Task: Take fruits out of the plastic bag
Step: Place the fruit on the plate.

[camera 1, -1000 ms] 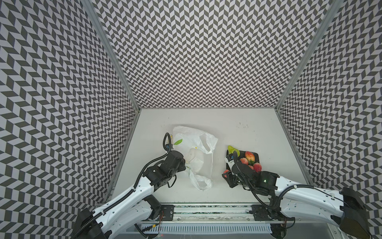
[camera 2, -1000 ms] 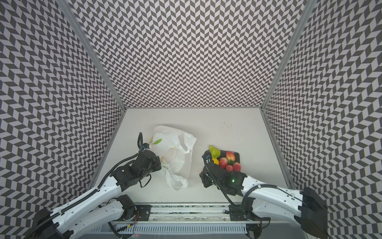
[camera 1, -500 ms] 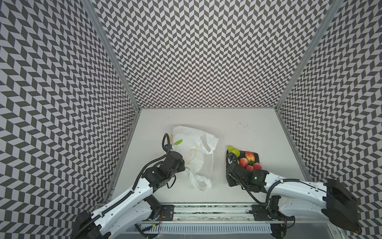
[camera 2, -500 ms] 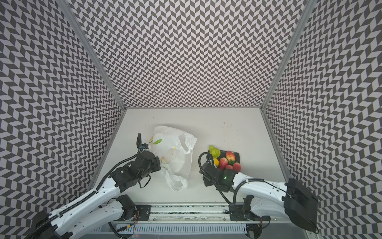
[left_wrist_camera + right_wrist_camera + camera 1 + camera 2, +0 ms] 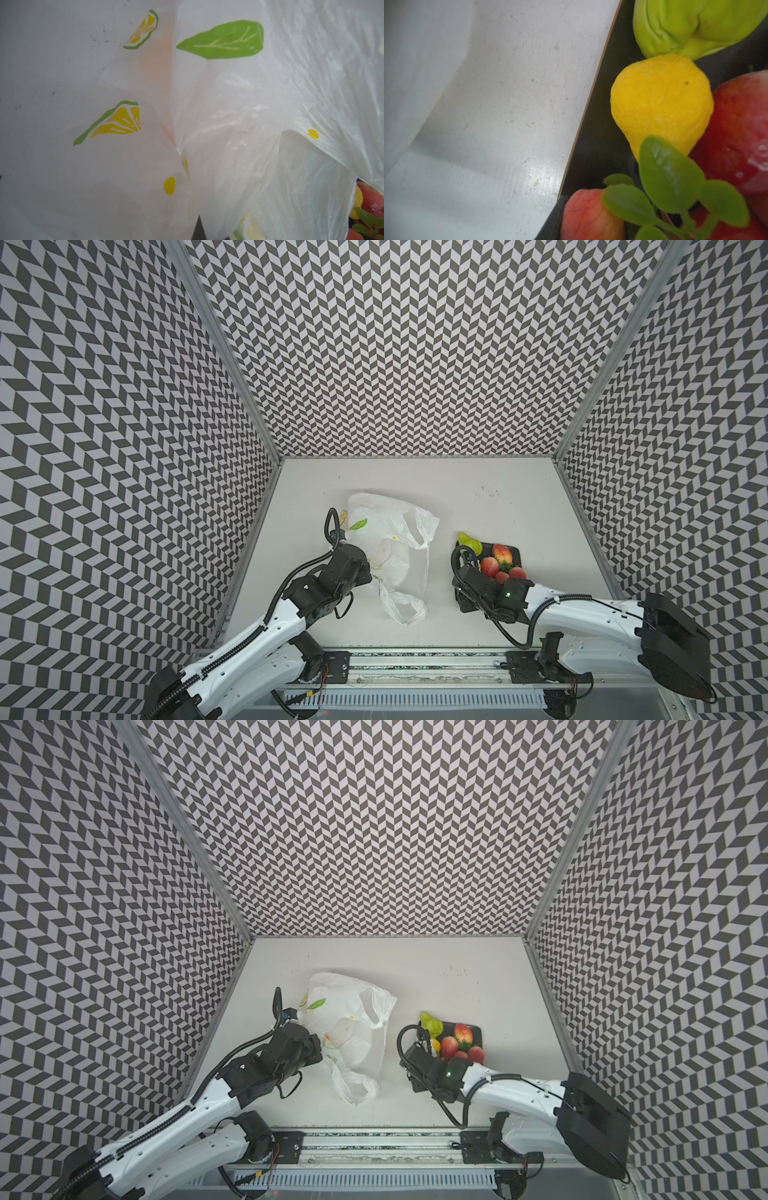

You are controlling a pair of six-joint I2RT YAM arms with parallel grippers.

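Fruits (image 5: 498,564) piled on plate (image 5: 515,551), well apart from bag (image 5: 386,526); bag slack on table (image 5: 415,481), looks near-empty; faint orange tint (image 5: 153,62) under film, possibly one fruit left, cannot tell; left gripper (image 5: 368,568) pinched shut on bag; right gripper (image 5: 469,568) over plate, fingers hidden, state unknown.

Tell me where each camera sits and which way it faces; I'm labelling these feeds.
Both top views: high above the robot's base, looking down at the table; both arms show, left gripper at the plastic bag, right gripper over the plate.
Left wrist: close against the bag; almost no arm shows.
Right wrist: close over fruits on the plate; no arm shows.
Shared: both wrist views catch those fruits.
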